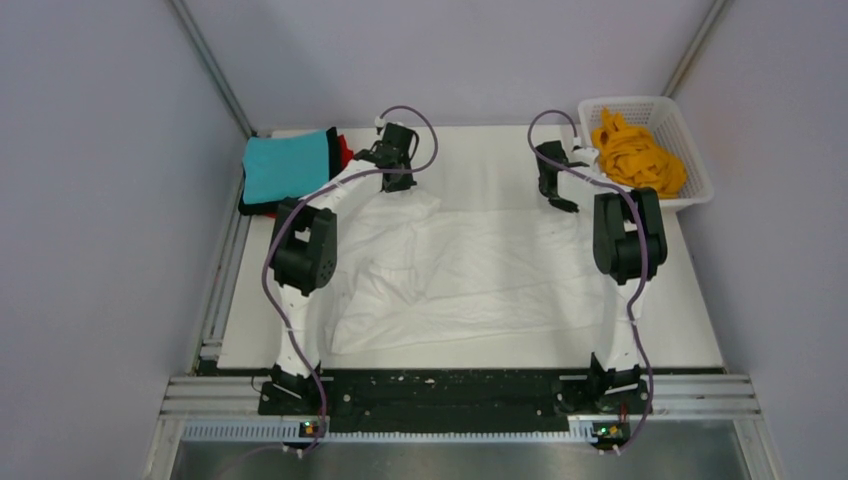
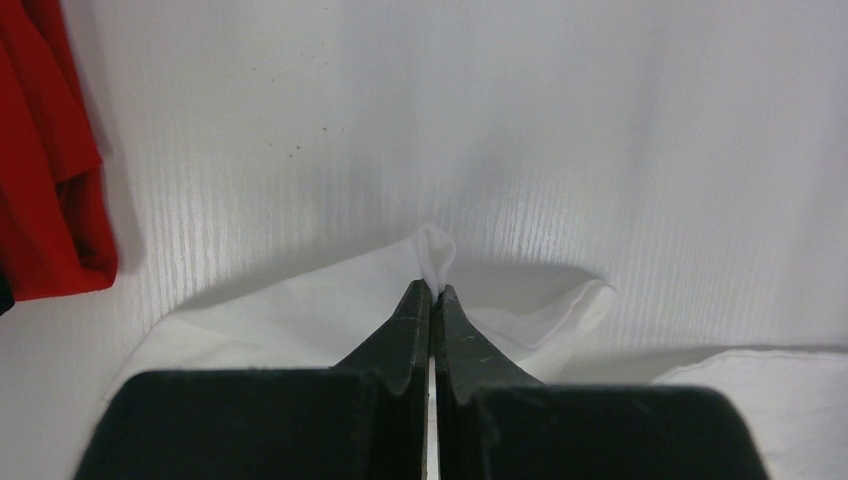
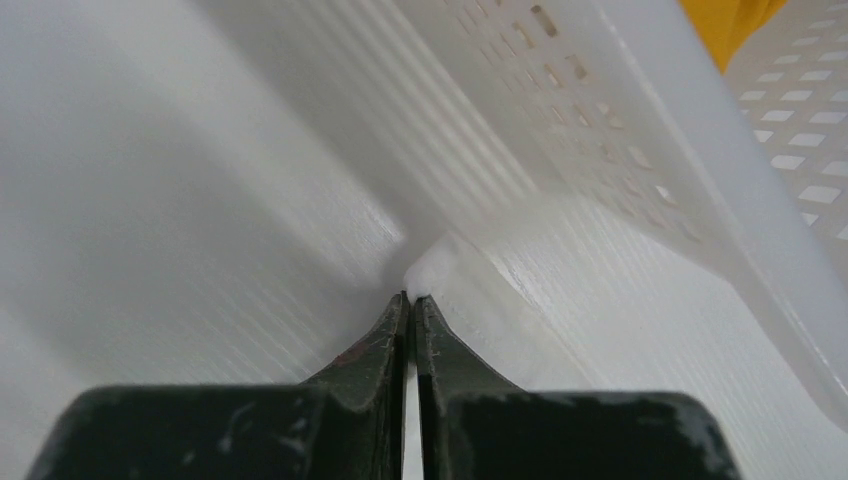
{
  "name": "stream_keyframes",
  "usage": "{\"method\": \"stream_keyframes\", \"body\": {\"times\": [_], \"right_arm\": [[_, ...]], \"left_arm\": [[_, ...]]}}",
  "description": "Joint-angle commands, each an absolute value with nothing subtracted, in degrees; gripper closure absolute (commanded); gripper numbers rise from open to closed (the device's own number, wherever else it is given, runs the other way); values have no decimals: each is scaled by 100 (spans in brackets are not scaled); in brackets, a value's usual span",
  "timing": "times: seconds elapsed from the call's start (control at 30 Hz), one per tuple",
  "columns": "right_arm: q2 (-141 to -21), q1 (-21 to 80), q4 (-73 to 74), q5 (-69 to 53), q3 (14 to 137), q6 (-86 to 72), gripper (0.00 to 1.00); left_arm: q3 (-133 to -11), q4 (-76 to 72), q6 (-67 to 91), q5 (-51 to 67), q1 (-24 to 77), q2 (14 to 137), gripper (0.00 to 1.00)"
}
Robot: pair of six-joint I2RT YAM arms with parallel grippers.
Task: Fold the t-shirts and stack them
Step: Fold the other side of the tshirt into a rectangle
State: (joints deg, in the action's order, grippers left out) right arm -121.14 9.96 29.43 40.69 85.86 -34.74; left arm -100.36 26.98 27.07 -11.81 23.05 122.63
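Shirt (image 2: 436,255) pinch, wrist views only

Robot lab — aluminium rails (image 1: 700,398), grey partition walls (image 1: 90,200)

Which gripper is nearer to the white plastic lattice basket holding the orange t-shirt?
Right. The right gripper, shut on the white t-shirt, sits just beside the basket; the left gripper, also pinching that cloth, is across the table near the folded teal t-shirt.

The left jaws pinch a small peak of white shirt (image 2: 300,325) on the bench (image 2: 500,120); a red shirt (image 2: 45,200) lies far left.
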Motion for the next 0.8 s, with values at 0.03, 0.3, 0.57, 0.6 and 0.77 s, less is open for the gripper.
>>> {"method": "stream_keyframes", "body": {"times": [0.03, 0.3, 0.57, 0.6, 0.77], "right_arm": [[-11619, 953, 2548, 3869, 8437, -3301, 100], [-10407, 1185, 1997, 3498, 7283, -3086, 100], [-9201, 1508, 1995, 3445, 6147, -3134, 100], [-9028, 1535, 2009, 3445, 6031, -3164, 100], [-8110, 1547, 1982, 3368, 5368, -3231, 100]], "left_arm": [[-9877, 2525, 2699, -1224, 2375, 11661, 100], [-9108, 2343, 2803, -1404, 2594, 11001, 100], [-7604, 2201, 3355, -2139, 3079, 9799, 100], [-7407, 2180, 3413, -2243, 3169, 9607, 100], [-6412, 2154, 3964, -2528, 3516, 8633, 100]]}}
